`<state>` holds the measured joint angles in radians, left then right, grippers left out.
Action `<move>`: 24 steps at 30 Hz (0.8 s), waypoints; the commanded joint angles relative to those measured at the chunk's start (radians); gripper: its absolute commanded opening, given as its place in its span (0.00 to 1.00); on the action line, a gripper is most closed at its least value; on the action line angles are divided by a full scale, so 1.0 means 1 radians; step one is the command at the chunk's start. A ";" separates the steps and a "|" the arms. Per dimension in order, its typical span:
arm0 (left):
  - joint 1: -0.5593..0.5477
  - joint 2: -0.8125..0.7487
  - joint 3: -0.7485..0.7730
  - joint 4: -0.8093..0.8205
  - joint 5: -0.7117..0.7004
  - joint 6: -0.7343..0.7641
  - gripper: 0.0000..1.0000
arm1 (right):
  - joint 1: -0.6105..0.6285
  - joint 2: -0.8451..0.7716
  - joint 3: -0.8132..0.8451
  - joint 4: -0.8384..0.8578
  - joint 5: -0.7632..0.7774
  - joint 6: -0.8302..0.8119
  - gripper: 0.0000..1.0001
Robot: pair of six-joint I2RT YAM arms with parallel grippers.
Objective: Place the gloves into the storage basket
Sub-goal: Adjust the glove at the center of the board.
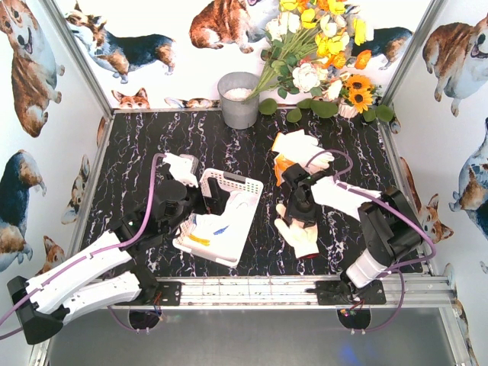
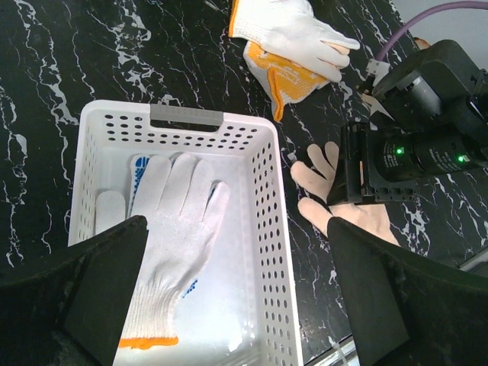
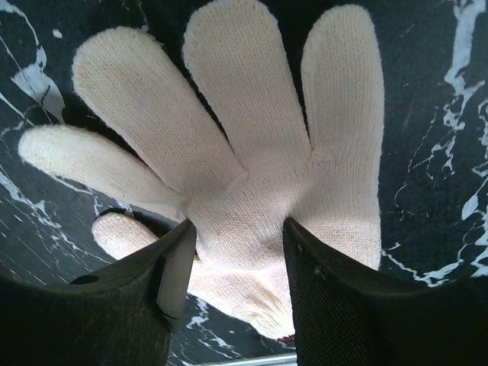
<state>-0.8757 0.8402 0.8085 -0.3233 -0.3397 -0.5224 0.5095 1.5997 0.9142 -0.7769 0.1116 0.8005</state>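
My right pincer (image 3: pixel 238 236) gapes astride the cream glove (image 3: pixel 252 130), so I should press low and pinch its palm firmly.

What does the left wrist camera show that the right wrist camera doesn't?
Only the left wrist view shows the basket, with an orange-cuffed glove lying in it over a blue-dotted glove, and two more gloves on the table beyond it. Only the right wrist view shows how the right gripper stands: fingers apart, one on each side of the cream glove at its palm. Both show that cream glove lying flat on the black marbled table.
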 commanded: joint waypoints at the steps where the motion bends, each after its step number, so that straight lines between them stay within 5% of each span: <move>1: -0.002 -0.012 -0.010 0.001 -0.013 -0.004 0.97 | 0.043 -0.007 -0.034 0.108 0.106 0.241 0.52; 7: -0.002 -0.009 -0.006 0.005 -0.013 -0.002 0.97 | 0.070 -0.042 0.041 0.049 0.141 0.243 0.55; 13: 0.035 0.012 0.057 -0.071 -0.021 0.038 1.00 | 0.068 -0.185 0.206 -0.081 0.180 0.059 0.66; 18: 0.212 0.060 0.118 -0.132 0.086 0.129 1.00 | 0.008 -0.282 0.242 -0.019 0.174 -0.138 0.69; 24: 0.543 0.123 0.107 -0.076 0.326 0.248 1.00 | -0.223 -0.256 0.200 0.121 0.079 -0.255 0.58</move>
<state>-0.4686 0.9340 0.9051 -0.4229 -0.1730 -0.3828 0.4007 1.3090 1.1393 -0.7685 0.2249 0.6704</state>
